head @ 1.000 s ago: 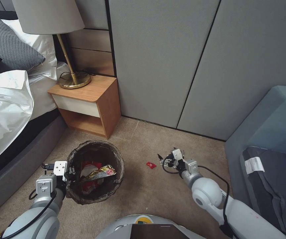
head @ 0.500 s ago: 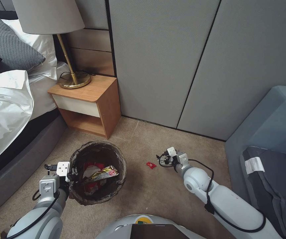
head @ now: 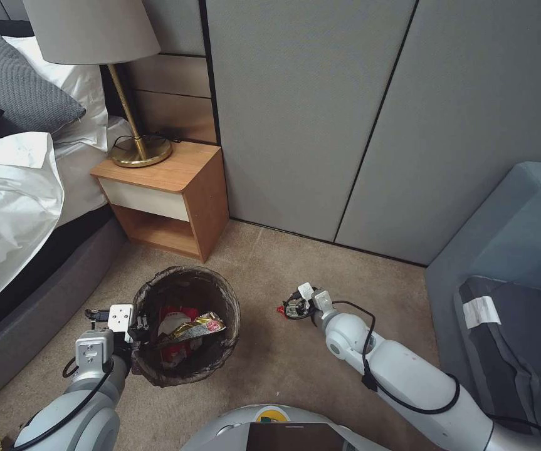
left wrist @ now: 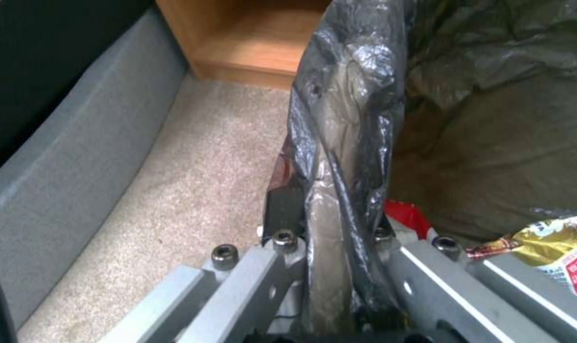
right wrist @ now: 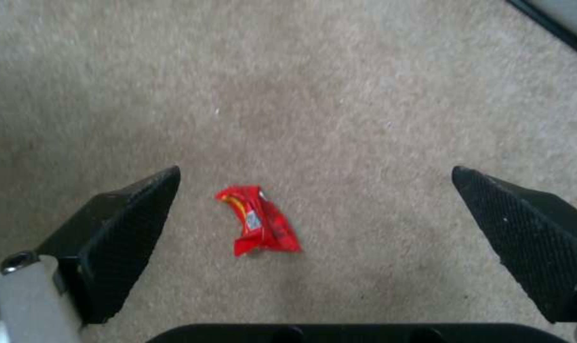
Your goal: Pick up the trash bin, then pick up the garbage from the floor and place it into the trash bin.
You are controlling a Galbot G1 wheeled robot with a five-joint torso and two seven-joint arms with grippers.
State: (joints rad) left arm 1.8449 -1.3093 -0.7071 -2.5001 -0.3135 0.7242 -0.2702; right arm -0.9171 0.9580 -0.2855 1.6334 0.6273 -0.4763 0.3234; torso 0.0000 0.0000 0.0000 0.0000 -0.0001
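The trash bin (head: 185, 271), lined with a dark bag, is held at its near-left rim by my left gripper (head: 133, 326). In the left wrist view the left gripper (left wrist: 329, 238) is shut on the bagged rim (left wrist: 349, 119). Garbage lies inside the bin: a gold packet (head: 190, 328) and red-and-white packets. One small red packet (head: 281, 309) lies on the carpet right of the bin. My right gripper (head: 290, 307) hovers just above it. In the right wrist view the red packet (right wrist: 258, 226) sits between the spread fingers of the open right gripper (right wrist: 315, 170), nearer one finger (right wrist: 129, 228).
A wooden nightstand (head: 170, 188) with a brass lamp (head: 137, 150) stands behind the bin. The bed (head: 13, 188) runs along the left and a grey-blue sofa (head: 514, 250) along the right. Grey wall panels (head: 358, 113) close the back. Bare carpet (head: 270, 369) lies between bin and sofa.
My right arm has swung left and lowered, bringing its open gripper over the red packet. The left gripper and the bin have shifted slightly right.
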